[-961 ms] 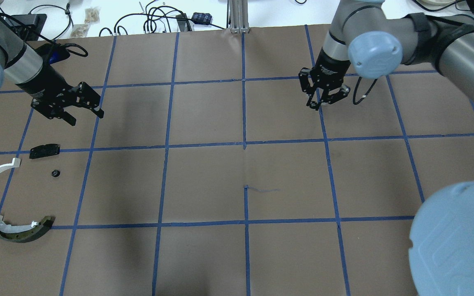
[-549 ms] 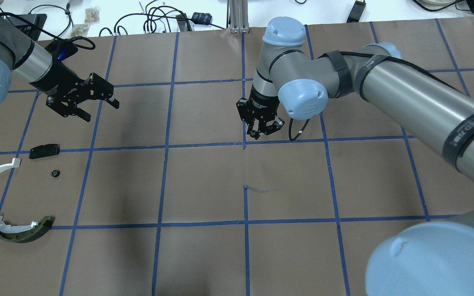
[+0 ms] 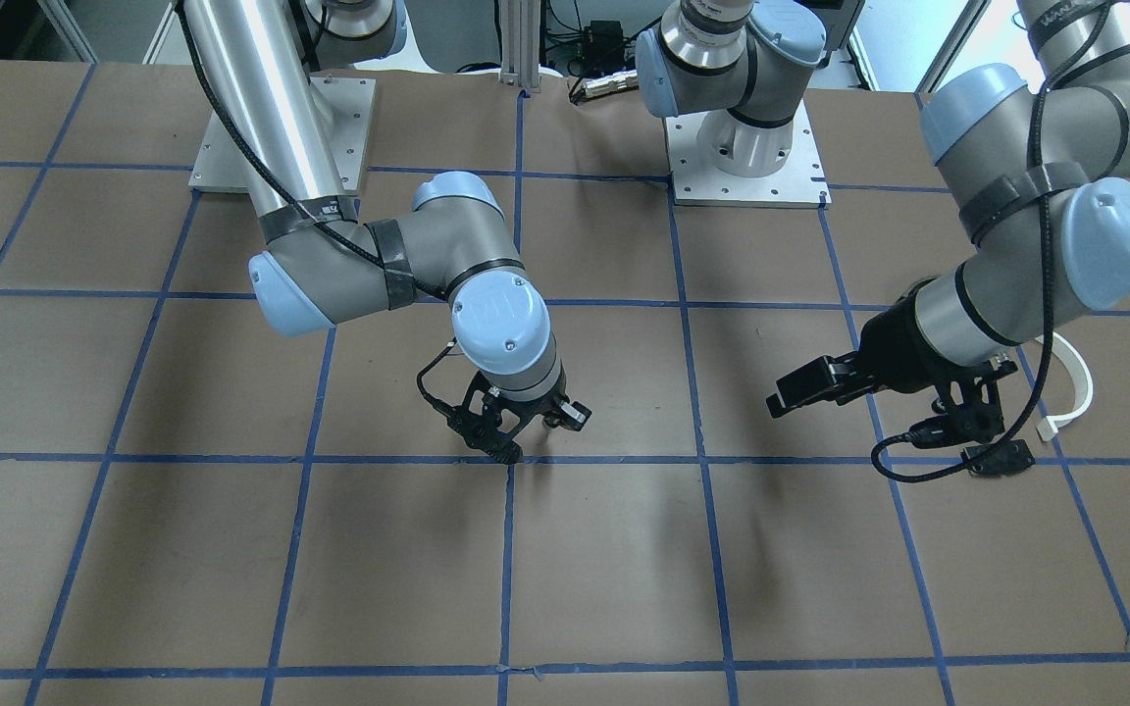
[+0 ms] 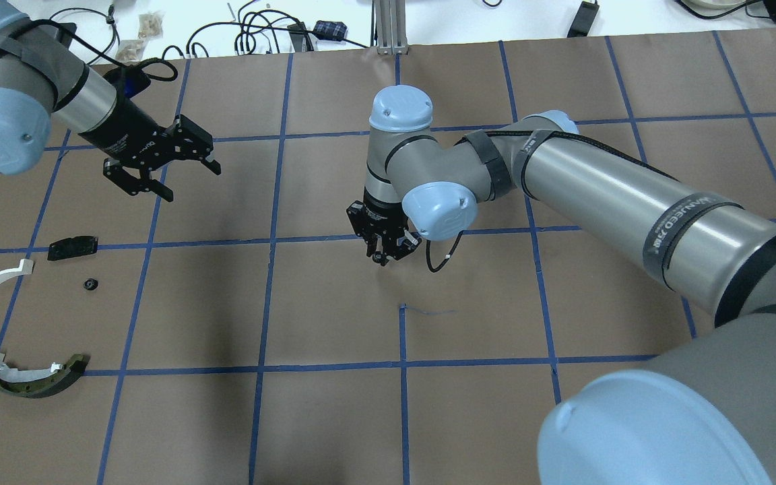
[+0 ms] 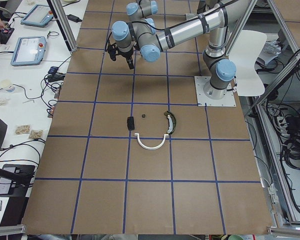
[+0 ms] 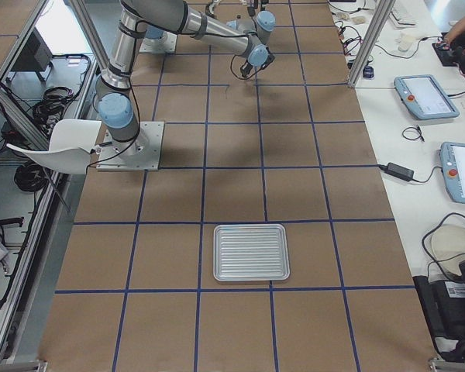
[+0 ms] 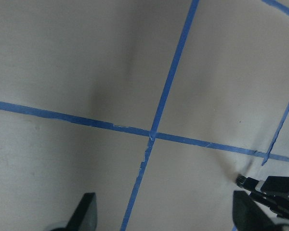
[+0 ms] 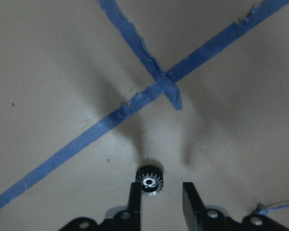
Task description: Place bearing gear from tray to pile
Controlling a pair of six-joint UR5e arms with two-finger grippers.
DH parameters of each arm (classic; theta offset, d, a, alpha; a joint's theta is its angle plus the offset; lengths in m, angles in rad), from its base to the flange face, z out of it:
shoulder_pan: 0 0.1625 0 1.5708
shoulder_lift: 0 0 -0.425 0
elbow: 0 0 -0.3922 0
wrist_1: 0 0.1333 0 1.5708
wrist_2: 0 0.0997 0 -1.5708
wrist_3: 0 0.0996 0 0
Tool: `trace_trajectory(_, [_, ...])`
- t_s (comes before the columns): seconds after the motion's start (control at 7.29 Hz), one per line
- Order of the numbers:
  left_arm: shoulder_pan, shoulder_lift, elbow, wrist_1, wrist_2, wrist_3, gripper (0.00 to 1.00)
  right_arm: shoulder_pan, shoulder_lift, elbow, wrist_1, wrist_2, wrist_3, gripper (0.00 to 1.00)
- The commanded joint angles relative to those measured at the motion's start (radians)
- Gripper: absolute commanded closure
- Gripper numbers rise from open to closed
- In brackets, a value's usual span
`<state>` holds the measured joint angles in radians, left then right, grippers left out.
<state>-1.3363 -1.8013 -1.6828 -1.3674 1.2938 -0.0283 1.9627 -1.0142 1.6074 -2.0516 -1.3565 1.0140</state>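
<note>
Brown paper (image 4: 334, 417) covers the table, ruled into squares by blue tape (image 4: 192, 370). Two metal plates (image 3: 805, 186) lie on the paper near one long edge, and a white chair (image 6: 62, 143) stands just off that edge. Off the paper's opposite edge are a metal post (image 4: 391, 27), black cables (image 4: 251, 42), two bags (image 4: 149, 23) of pale bits and two tablets (image 5: 29, 50) on a white bench.
</note>
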Motion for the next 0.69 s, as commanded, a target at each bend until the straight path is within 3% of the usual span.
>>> trace_trajectory(0.0, [-0.04, 0.008, -0.006, 0.019, 0.123, -0.005, 0.0, -0.049, -0.038, -0.007, 0.004, -0.036, -0.041, 0.0])
trace_trajectory(0.14, [-0.096, 0.016, -0.012, 0.016, 0.127, -0.015, 0.0, -0.142, -0.1, -0.003, 0.036, -0.103, -0.202, 0.0])
trace_trajectory(0.41, [-0.335, -0.022, -0.021, 0.083, 0.169, -0.236, 0.0, -0.389, -0.234, -0.003, 0.134, -0.111, -0.514, 0.0])
trace_trajectory(0.55, [-0.389, -0.045, -0.024, 0.109, 0.164, -0.333, 0.0, -0.468, -0.288, -0.013, 0.199, -0.159, -0.699, 0.0])
